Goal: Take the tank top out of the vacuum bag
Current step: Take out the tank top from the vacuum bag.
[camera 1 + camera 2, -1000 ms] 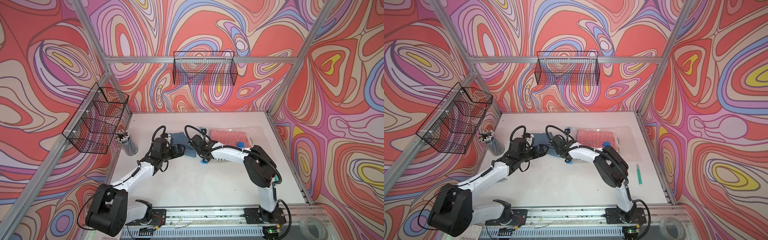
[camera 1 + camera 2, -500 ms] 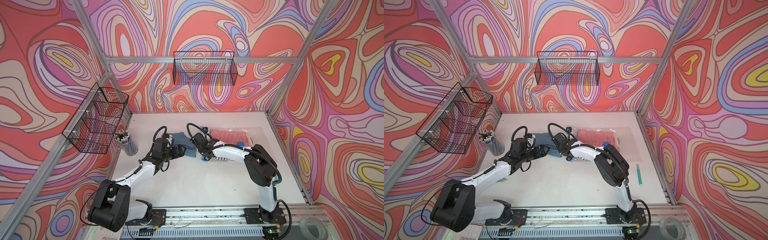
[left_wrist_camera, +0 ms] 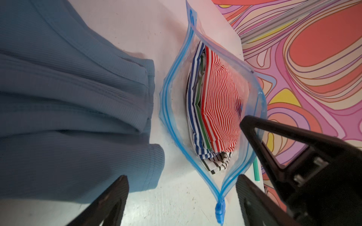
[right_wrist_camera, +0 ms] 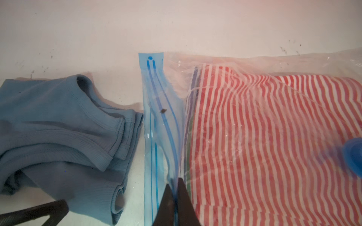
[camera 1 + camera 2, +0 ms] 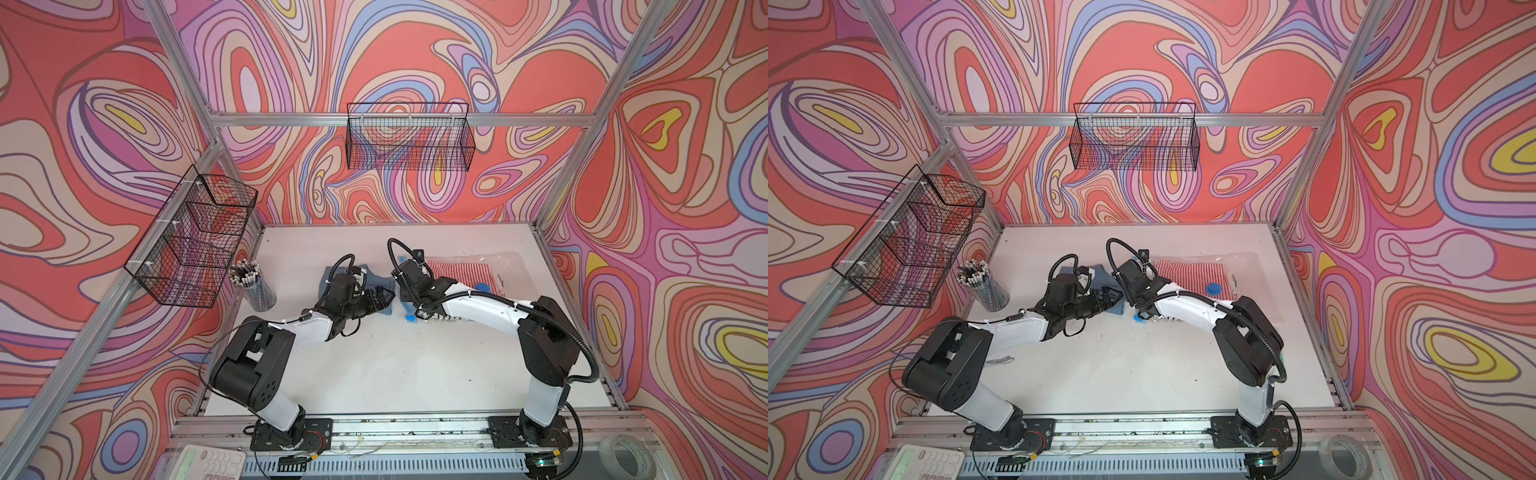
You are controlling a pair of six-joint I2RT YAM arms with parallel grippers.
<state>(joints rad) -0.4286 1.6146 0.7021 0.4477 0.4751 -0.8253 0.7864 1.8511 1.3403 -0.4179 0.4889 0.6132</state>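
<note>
Wide white table (image 5: 395, 365) first, filling the floor of both top views. On its far right side, the vacuum bag (image 5: 505, 266), clear and crinkly, lying flat, mouth turned toward the middle. In the left wrist view, mouth pulled open like a lens, blue zip strip (image 3: 166, 109) parted into two lips. Just beside that mouth, outside the bag and not touching it, a blue tank top (image 5: 332, 274), ribbed, bunched in folds on the table. Inside the bag, a folded stack of striped clothes (image 3: 221, 101): red-and-white on top, green, navy and black stripes beneath. Now the right gripper (image 4: 176, 184): clamped tight on the upper lip of the zip strip, plastic pinched between the fingers, holding that lip up. And the left gripper (image 3: 180, 179): spread wide, nothing in it, low over the tank top's edge, pointing at the open mouth. By the left wall, a cup of pencils (image 5: 257, 286). On the bag, over the red stripes, a round blue valve cap (image 5: 482, 286). Smallest of all, the blue slider (image 3: 219, 213), at the near end of the zip.
</note>
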